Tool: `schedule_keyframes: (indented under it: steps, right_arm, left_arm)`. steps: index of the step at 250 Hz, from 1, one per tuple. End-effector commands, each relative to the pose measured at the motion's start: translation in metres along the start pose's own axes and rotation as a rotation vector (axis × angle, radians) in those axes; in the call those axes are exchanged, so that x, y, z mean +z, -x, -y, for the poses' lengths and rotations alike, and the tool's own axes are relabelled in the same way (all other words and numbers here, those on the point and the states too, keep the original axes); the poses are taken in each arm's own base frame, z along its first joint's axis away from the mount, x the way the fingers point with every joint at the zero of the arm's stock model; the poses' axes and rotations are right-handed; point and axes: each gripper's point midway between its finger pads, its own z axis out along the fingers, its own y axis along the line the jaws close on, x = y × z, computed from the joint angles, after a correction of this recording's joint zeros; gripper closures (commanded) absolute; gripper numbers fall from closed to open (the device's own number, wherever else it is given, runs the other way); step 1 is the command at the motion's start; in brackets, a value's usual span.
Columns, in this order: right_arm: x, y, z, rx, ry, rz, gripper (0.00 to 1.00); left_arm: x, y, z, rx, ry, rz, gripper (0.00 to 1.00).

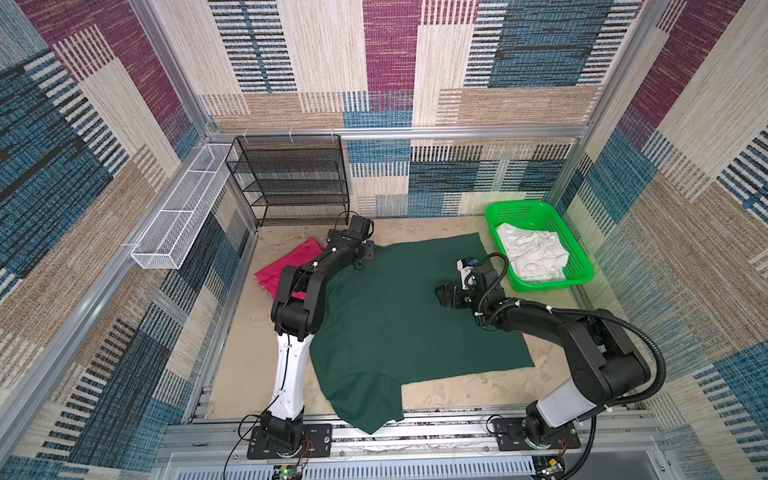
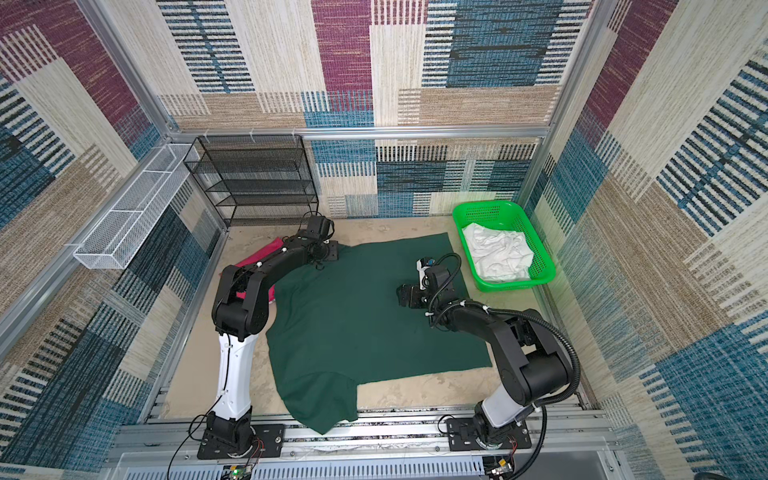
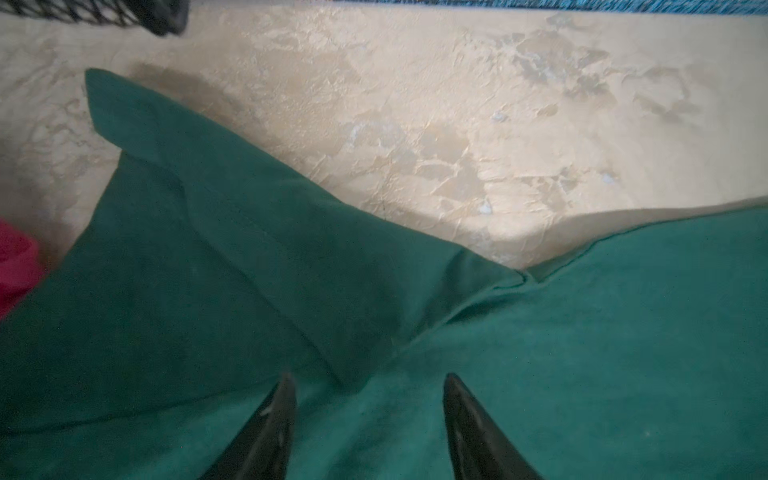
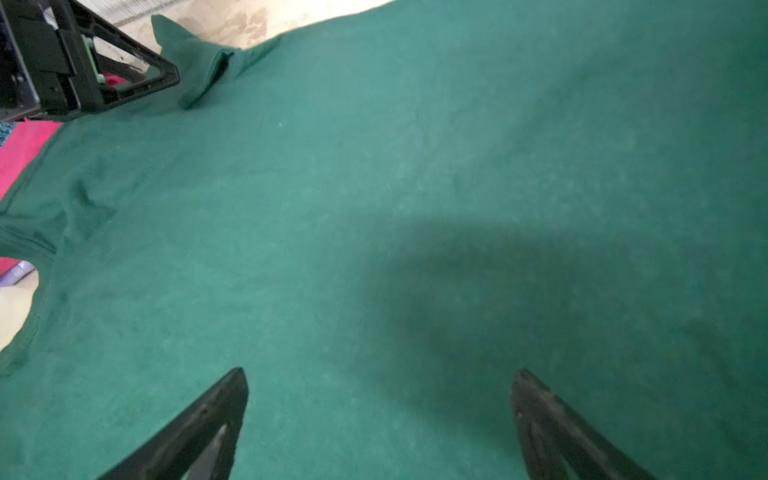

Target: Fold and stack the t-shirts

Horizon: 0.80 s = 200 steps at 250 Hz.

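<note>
we see the dark green t-shirt (image 1: 407, 316) spread flat over most of the sandy table (image 1: 457, 390), laid open, we judge, so its sides can be folded inward. its near sleeve (image 1: 370, 399) droops over the table's front edge. the bright green basket (image 1: 579, 266) sits at the far right corner, holding crumpled white cloth (image 1: 532, 249), clear of the work. the magenta t-shirt (image 1: 291, 266) lies at the far left, just beside the green one, looking folded and likely the base of the stack. the right gripper (image 4: 380, 374) hovers over the shirt's middle, jaws spread wide, holding nothing. the left gripper (image 3: 368, 380) is low over the far sleeve (image 3: 232, 232), jaws apart and empty, seemingly poised to pinch it for a fold.
</note>
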Motion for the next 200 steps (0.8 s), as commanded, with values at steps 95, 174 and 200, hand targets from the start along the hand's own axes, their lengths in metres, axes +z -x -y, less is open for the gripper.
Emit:
schedule_keyframes:
  steps: [95,174,200]
  right_arm:
    - [0.004,0.006,-0.007,0.000,0.034,0.022,0.01]
    - [0.009,-0.001,-0.004,-0.003,0.030,-0.003,0.01]
    - [0.011,-0.005,-0.004,-0.003,0.037,-0.013,0.01]
  left_arm:
    - [0.019,-0.014,-0.006,0.009,0.038,-0.064,0.61]
    - [0.023,-0.006,-0.002,0.006,0.026,-0.063,0.91]
    - [0.020,0.002,0.000,0.017,0.023,-0.044,0.94]
